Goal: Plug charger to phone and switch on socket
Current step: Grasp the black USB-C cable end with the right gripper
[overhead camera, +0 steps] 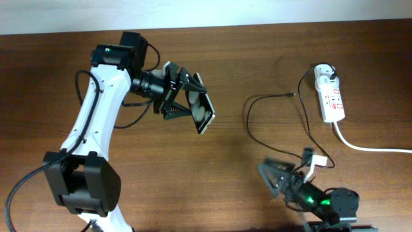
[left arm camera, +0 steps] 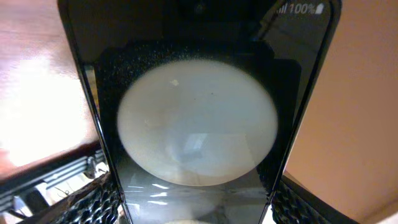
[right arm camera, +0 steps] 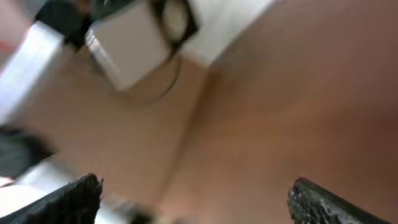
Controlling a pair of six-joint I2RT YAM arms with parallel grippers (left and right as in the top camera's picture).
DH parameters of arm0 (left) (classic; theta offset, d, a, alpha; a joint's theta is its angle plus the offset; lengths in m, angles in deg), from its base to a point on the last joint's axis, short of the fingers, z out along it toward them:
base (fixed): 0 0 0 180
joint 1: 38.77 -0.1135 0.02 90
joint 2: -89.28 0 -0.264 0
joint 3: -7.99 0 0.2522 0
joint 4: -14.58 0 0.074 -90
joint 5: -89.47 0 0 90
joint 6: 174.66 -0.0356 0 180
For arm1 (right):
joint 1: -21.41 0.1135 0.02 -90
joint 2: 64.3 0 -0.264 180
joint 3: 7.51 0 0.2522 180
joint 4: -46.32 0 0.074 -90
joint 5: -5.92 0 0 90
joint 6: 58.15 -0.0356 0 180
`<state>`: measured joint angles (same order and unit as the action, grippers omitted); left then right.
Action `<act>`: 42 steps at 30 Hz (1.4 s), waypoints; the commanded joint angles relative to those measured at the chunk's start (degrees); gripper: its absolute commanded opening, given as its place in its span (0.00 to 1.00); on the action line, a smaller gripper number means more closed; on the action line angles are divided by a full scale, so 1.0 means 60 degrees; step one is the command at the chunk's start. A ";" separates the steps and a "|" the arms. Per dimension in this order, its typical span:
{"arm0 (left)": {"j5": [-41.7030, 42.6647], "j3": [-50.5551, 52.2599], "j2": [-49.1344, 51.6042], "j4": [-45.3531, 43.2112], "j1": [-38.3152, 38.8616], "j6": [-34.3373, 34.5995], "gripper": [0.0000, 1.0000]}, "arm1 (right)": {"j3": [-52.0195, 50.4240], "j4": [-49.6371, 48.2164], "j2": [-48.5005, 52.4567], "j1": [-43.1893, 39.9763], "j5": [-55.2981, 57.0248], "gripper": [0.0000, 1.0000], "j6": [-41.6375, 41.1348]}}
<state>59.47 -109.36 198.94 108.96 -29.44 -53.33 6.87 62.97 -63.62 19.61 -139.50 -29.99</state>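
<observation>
My left gripper (overhead camera: pixel 183 96) is shut on the phone (overhead camera: pixel 201 109), a black slab with white round spots, and holds it tilted above the table at centre left. In the left wrist view the phone (left arm camera: pixel 199 118) fills the frame between my fingers (left arm camera: pixel 196 205). The socket (overhead camera: pixel 330 95), a white power strip with red marks, lies at the far right with the charger's white plug head (overhead camera: pixel 324 71) in its far end. The thin black charger cable (overhead camera: pixel 270 98) loops left and down toward my right gripper (overhead camera: pixel 278 177), which is open and empty. The right wrist view (right arm camera: pixel 196 199) is blurred.
The socket's thick white cord (overhead camera: pixel 373 148) runs off the right edge. The brown wooden table (overhead camera: pixel 225 187) meets a pale wall at the back. A blurred white and black shape (right arm camera: pixel 134 43) shows at the upper left of the right wrist view.
</observation>
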 commanded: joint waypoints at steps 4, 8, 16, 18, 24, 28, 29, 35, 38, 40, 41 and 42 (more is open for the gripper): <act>-0.1639 -0.0026 0.0000 -0.0153 -0.0066 -0.0244 0.76 | -0.0051 -0.0375 -0.0062 0.0058 -0.0605 0.99 -0.0969; -0.1971 -0.0026 0.0000 0.0441 -0.0393 -0.0725 0.71 | 0.0233 0.0011 0.0579 0.0055 -0.0346 0.99 0.1457; -0.1563 -0.0026 0.0000 0.2521 -0.1144 -0.2477 0.72 | 0.8495 0.8721 0.5821 0.0262 0.3279 0.99 0.7380; -0.0958 -0.0026 0.0000 0.2346 -0.1137 -0.1883 0.70 | 0.8721 0.8032 0.5916 0.1271 0.3486 0.99 0.6240; -0.0204 -0.0026 0.0000 0.1712 -0.1118 -0.0576 0.70 | 0.8721 0.4393 0.8094 0.5756 0.8317 0.99 0.4965; -0.0146 -0.0026 0.0000 0.1129 -0.1118 0.0248 0.70 | 0.8721 0.0834 1.0732 0.8488 1.1107 0.86 0.4462; -0.0153 -0.0026 0.0000 0.1096 -0.1118 0.0244 0.70 | 0.8721 -0.0062 1.1234 0.8888 1.1497 0.85 0.4470; -0.0492 -0.0026 0.0000 0.0834 -0.0991 0.0240 0.72 | 0.8725 -0.2135 1.2976 0.9238 1.1861 0.58 0.4215; -0.0790 -0.0026 0.0000 0.0805 -0.0616 0.0240 0.71 | 0.8725 -0.2186 1.3070 0.9238 1.2123 0.52 0.4218; -0.1071 -0.0026 0.0000 0.0812 -0.0528 0.0240 0.71 | 0.8725 -0.2182 1.3070 0.9238 1.2356 0.50 0.4218; -0.1071 -0.0026 0.0000 0.0805 -0.0514 0.0240 0.71 | 0.8725 -0.2149 1.3074 0.9238 1.2356 0.45 0.4218; -0.1100 -0.0026 0.0000 0.0805 -0.0514 0.0237 0.71 | 0.8725 -0.2113 1.3074 0.9238 1.2356 0.42 0.4218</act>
<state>53.38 -109.15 199.01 113.97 -33.20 -52.04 58.63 50.78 14.52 74.71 -65.68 -4.79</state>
